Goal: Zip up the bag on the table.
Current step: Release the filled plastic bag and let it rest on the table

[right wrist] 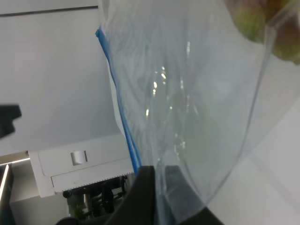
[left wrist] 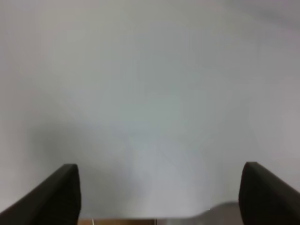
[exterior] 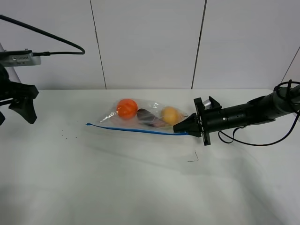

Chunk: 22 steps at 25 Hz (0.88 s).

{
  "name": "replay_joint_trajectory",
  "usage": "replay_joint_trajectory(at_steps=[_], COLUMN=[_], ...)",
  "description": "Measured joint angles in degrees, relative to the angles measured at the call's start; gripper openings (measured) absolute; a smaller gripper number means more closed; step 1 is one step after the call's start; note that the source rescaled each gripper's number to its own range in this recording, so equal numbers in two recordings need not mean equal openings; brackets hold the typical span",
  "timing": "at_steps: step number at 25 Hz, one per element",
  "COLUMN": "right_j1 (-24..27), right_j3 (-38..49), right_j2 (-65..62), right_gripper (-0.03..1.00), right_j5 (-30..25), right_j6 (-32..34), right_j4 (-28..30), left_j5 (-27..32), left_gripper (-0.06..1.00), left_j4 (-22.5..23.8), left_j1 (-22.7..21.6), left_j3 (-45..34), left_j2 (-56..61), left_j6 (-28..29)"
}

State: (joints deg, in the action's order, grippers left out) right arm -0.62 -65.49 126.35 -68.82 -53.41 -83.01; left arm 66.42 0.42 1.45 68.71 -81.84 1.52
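A: Where is the bag [exterior: 136, 123]?

B: Middle of the table [exterior: 140, 183], blue zipper strip [exterior: 131, 129] along its near edge; right gripper [exterior: 180, 129] pinches the strip's right end; left gripper [left wrist: 160, 172] spread wide, far left, touching nothing.

A: Handling?

B: Probably light, limp, slippery film; grip the stiffer strip, not the crinkly plastic.

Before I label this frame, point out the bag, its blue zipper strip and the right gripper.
bag [exterior: 123, 123]: exterior high, clear plastic wall.
blue zipper strip [exterior: 136, 129]: exterior high, mid-length.
right gripper [exterior: 178, 130]: exterior high, between fingertips.
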Motion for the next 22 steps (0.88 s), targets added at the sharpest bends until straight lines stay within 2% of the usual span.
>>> replay_joint_trajectory(at_steps=[7,14,19,22], right_j1=[0.00,0.00,0.00,0.00], right_j3=[0.00,0.00,0.00,0.00], right_j2=[0.00,0.00,0.00,0.00], right_gripper=[0.00,0.00,0.00,0.00], right_j5=[0.00,0.00,0.00,0.00], right_j6=[0.00,0.00,0.00,0.02], right_j4=[0.00,0.00,0.00,0.00], left_j5=[0.00,-0.03,-3.28,-5.09], left_gripper=[1.00,1.00,1.00,1.00], left_j4=[0.00,0.00,0.01,0.06], left_j1=[0.00,0.00,0.00,0.00], left_j3=[-11.87,-25.91,-36.17,-39.73], left_j2=[14.38,28.70,38.73,43.62], left_j6=[-0.13,-3.94,-4.13,-4.13])
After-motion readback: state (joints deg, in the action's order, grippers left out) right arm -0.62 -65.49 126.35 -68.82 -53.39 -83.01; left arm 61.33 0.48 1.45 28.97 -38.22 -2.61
